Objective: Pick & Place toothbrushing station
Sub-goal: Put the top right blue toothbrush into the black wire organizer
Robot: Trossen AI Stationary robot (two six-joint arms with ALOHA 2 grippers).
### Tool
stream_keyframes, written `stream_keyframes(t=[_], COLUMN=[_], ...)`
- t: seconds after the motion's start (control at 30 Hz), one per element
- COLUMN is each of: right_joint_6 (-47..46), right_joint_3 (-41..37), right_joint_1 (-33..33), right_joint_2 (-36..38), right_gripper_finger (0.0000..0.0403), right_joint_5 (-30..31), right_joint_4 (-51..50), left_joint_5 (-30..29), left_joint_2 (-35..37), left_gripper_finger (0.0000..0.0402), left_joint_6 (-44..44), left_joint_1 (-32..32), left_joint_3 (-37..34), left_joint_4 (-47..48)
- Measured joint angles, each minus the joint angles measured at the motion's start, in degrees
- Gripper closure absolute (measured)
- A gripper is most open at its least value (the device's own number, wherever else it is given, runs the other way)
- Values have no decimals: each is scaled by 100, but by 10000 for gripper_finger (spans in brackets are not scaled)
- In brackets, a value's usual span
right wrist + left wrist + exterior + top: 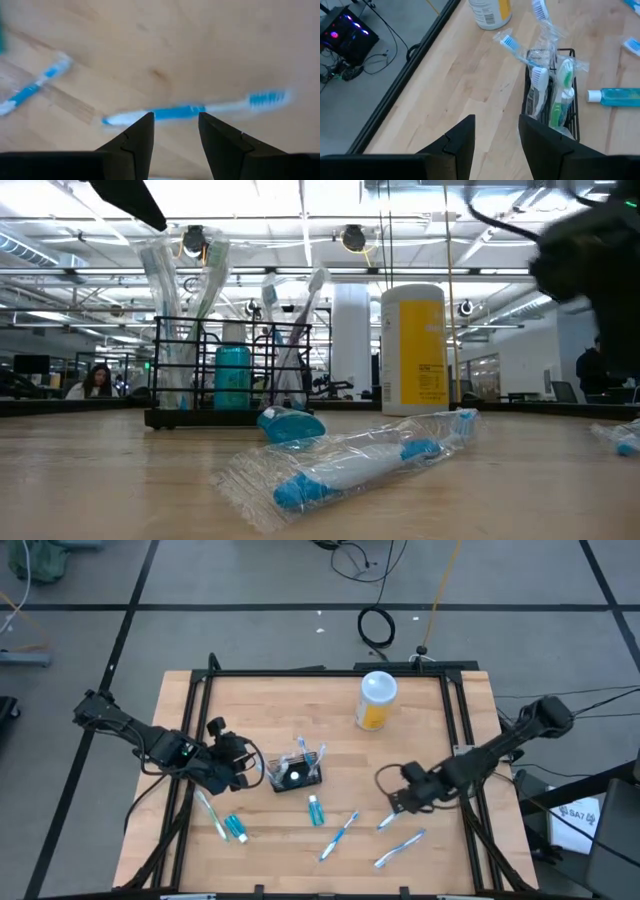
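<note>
Wrapped in clear plastic, a toothbrush (350,465) lies nearest the low camera on the table (270,710). Your right gripper (175,131) hovers over another toothbrush (192,111) near the table's right side, fingers open with nothing between them and straddling its blue middle. Lower straight down so the handle sits between both fingers, then close on the blue section; the brush looks slim and low, so your fingertips likely need to reach the wood. The basket (297,776) stands mid-table with several brushes already upright in it, and a teal tube (315,810) lies just in front. Your left gripper (495,131) waits beside the basket, fingers open and empty. A yellow bottle (376,700) stands behind. Pale wooden boards make up the surface; beyond it you can see an open office hall with ceiling lights.
</note>
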State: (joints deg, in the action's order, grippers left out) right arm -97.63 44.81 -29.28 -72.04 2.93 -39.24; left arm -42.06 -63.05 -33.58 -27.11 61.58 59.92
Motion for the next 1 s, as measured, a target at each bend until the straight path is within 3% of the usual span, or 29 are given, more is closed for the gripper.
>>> stream_keyframes(t=[0.17, 0.3, 0.5, 0.8, 1.0], right_joint_6=[-1373, -1680, -2352, -1934, -1332], right_joint_3=[-1020, -1391, -1510, -1506, -1517], right_joint_1=[-340, -428, -421, -412, -367], right_joint_2=[226, 233, 242, 242, 235], right_gripper_finger=[248, 248, 248, 249, 288], right_joint_5=[26, 28, 173, 616, 1059], right_joint_4=[1070, 1722, 1657, 884, 760], left_joint_5=[-137, -377, -629, -715, -713], left_joint_2=[2, 1, 0, 0, 1], left_gripper_finger=[243, 243, 243, 243, 243], left_joint_6=[24, 29, 31, 294, 343], left_joint_1=[2, 11, 11, 11, 11], left_joint_3=[0, 0, 0, 0, 0], left_joint_4=[-7, -9, -15, -15, -15])
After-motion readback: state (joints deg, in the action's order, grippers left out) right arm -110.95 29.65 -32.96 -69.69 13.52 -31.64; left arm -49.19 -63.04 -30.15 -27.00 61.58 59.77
